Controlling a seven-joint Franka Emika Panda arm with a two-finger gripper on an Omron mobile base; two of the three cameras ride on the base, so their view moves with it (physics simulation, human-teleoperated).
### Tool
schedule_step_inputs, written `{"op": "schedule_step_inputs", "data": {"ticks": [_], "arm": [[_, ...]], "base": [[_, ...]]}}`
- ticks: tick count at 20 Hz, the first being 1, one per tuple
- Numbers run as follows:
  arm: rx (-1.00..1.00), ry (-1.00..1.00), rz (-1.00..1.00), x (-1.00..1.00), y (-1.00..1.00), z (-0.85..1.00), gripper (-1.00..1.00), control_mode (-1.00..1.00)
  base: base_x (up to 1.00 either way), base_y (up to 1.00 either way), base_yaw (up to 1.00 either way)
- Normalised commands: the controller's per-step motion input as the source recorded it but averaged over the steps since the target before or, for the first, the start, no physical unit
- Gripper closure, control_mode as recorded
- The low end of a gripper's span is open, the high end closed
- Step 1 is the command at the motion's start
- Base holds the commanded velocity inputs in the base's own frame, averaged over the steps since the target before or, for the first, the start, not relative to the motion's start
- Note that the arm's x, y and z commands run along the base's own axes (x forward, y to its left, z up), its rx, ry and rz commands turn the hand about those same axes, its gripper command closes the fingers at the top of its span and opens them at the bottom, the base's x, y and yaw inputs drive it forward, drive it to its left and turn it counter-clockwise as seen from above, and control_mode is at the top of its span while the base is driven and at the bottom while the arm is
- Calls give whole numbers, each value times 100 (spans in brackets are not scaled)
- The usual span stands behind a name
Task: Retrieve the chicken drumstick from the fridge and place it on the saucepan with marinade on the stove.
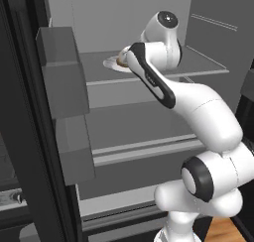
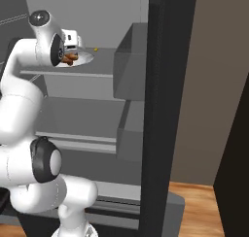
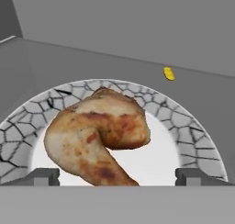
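Observation:
The chicken drumstick [image 3: 96, 136], golden-brown, lies on a white round plate [image 3: 183, 122] with a cracked-pattern rim. The plate [image 2: 86, 58] rests on an upper shelf inside the open fridge [image 2: 165, 110]. My gripper [image 3: 120, 176] hovers just over the plate's near side, open, with one fingertip on each side of the drumstick's lower end and nothing held. In the right base view the hand [image 2: 69, 54] reaches over the drumstick [image 2: 69, 60]. In the left base view the arm hides most of the plate [image 1: 111, 63]. The saucepan and the stove are out of view.
A small yellow bit [image 3: 169, 73] lies on the shelf behind the plate. Grey door bins [image 1: 62, 72] jut out from the fridge door on the left, and a door bin [image 2: 129, 68] stands to the right of the plate. Lower shelves and drawers [image 1: 139, 147] sit beneath.

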Motion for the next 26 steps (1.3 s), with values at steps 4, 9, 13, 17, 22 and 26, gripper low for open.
{"op": "schedule_step_inputs", "data": {"ticks": [4, 9, 13, 17, 22, 26], "arm": [[0, 0, 0, 23, 11, -10, -100, -100], [0, 1, 0, 2, 15, -2, -100, -100], [0, 0, 0, 0, 14, 0, -100, -100], [0, 3, 0, 0, 10, 0, -100, -100], [-1, 2, 0, 10, 4, -11, -100, -100], [-6, 0, 0, 28, 0, -19, -100, -100]], "base": [[0, 0, 0], [0, 0, 0], [0, 0, 0], [0, 0, 0], [0, 0, 0], [0, 0, 0]]}}
